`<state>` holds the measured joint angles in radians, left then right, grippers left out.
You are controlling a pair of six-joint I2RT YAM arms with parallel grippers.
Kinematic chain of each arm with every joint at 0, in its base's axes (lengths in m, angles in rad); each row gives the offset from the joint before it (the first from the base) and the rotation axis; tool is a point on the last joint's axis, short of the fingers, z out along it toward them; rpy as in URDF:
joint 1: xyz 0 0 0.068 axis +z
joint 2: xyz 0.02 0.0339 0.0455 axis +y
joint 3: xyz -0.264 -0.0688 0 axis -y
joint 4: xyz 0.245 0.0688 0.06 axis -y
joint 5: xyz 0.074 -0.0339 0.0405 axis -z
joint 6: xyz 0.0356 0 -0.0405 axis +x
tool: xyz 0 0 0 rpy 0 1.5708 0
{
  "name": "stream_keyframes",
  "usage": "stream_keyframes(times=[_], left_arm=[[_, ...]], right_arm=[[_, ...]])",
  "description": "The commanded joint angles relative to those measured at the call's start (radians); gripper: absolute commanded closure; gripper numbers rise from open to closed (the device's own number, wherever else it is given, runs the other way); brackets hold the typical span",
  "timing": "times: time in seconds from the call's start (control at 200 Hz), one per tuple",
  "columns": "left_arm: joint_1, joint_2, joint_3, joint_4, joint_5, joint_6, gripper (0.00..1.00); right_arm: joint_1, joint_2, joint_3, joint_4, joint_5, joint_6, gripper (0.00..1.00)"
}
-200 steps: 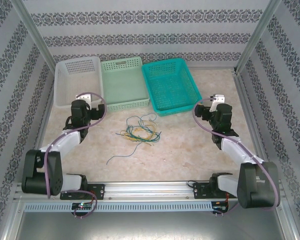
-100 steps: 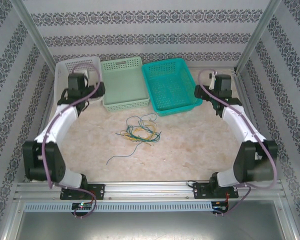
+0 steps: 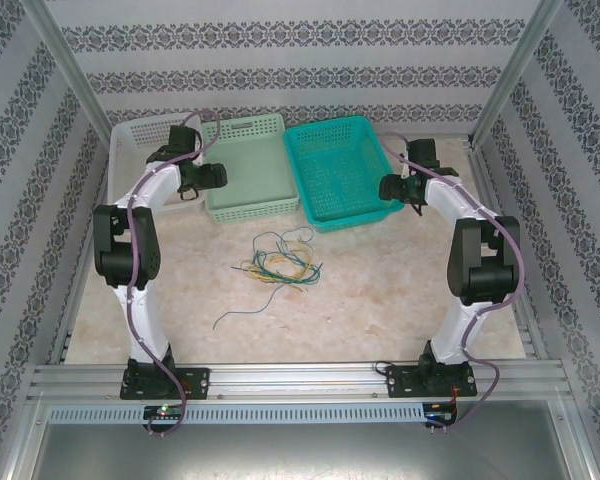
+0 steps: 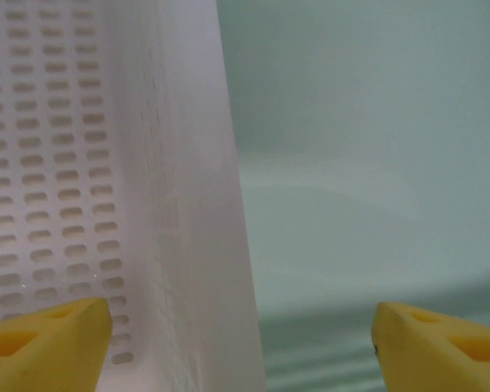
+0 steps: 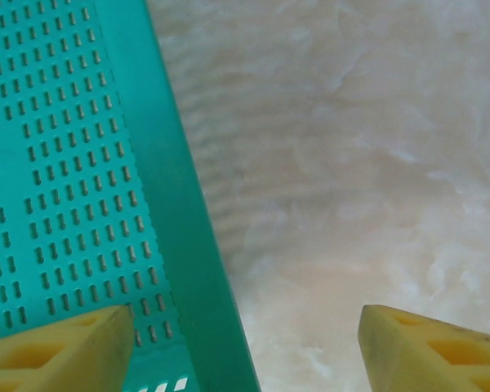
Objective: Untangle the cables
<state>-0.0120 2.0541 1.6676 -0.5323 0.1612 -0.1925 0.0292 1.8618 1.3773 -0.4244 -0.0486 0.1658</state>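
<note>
Yellow, green and blue cables (image 3: 278,262) are lying tangled on the surface (image 3: 380,290), well apart from the left tool (image 3: 212,178) and right tool (image 3: 388,187), which are gaping wide, gripping nothing, beside the baskets (image 3: 242,125).

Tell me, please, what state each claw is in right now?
Left claw: open, holding nothing, by the white basket.
Right claw: open, holding nothing, by the teal basket.
</note>
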Motion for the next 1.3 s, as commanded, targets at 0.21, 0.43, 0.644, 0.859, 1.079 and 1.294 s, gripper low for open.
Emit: stream_keyframes(times=[0.21,0.43,0.644,0.859,1.079,1.294], left_arm=[[-0.047,0.022,0.018,-0.084,0.042,0.022,0.41],[-0.171,0.017,-0.004,-0.059,0.048,0.037,0.68],[-0.275,0.004,-0.031,-0.01,0.049,0.061,0.69],[-0.307,0.029,-0.006,-0.049,0.029,-0.013,0.64],[-0.308,-0.005,-0.039,-0.079,0.011,-0.09,0.56],[-0.309,-0.098,-0.043,-0.112,-0.068,-0.105,0.27]], right_arm=[[-0.001,-0.016,-0.052,-0.038,0.049,0.01,0.7],[-0.06,-0.113,-0.186,-0.016,0.068,0.03,0.82],[-0.118,-0.185,-0.268,0.005,0.094,-0.041,0.81],[-0.169,-0.224,-0.274,0.003,0.071,-0.124,0.69],[-0.17,-0.272,-0.249,-0.056,0.099,-0.145,0.29],[-0.138,-0.476,-0.279,-0.116,0.136,-0.105,0.12]])
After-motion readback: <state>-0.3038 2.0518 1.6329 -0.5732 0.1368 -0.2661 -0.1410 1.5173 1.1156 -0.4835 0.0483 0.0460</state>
